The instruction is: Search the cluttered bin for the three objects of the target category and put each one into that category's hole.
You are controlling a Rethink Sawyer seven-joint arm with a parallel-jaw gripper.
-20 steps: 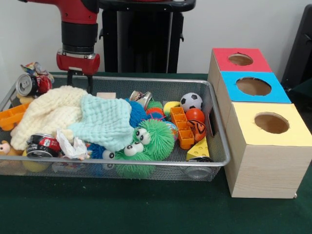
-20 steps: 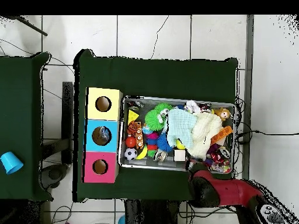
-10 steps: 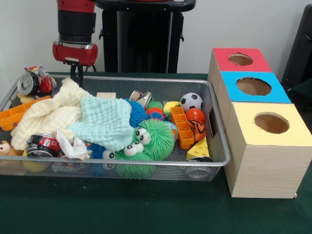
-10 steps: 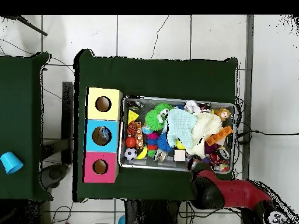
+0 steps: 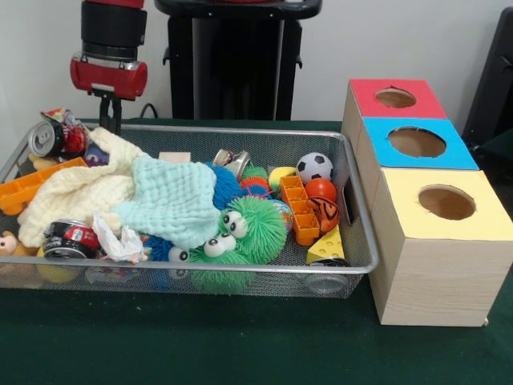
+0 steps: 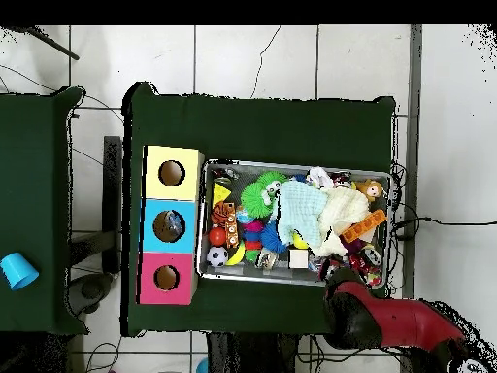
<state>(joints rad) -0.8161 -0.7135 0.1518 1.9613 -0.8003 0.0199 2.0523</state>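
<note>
Pincer (image 5: 107,112) raised higher than a second ago, above the far left corner of the wire-mesh bin (image 5: 240,277); corner of cream cloth (image 5: 76,188) drawn up beneath it; grip state not discernible. Soccer ball (image 5: 314,167), orange ball (image 5: 321,189) and green googly-eyed puffer (image 5: 248,228) crowded toward the bin's right end. Red hole (image 5: 395,98), blue hole (image 5: 417,142), yellow hole (image 5: 446,202) in boxes touching the bin's right wall. Bare green tabletop (image 5: 200,345) in front.

The hand (image 5: 111,120) has risen and drifted toward the bin's (image 5: 240,132) far left corner, dragging a corner of the cream cloth (image 5: 76,188) up with it, so the orange block tray (image 5: 28,186) now lies more uncovered.
</note>
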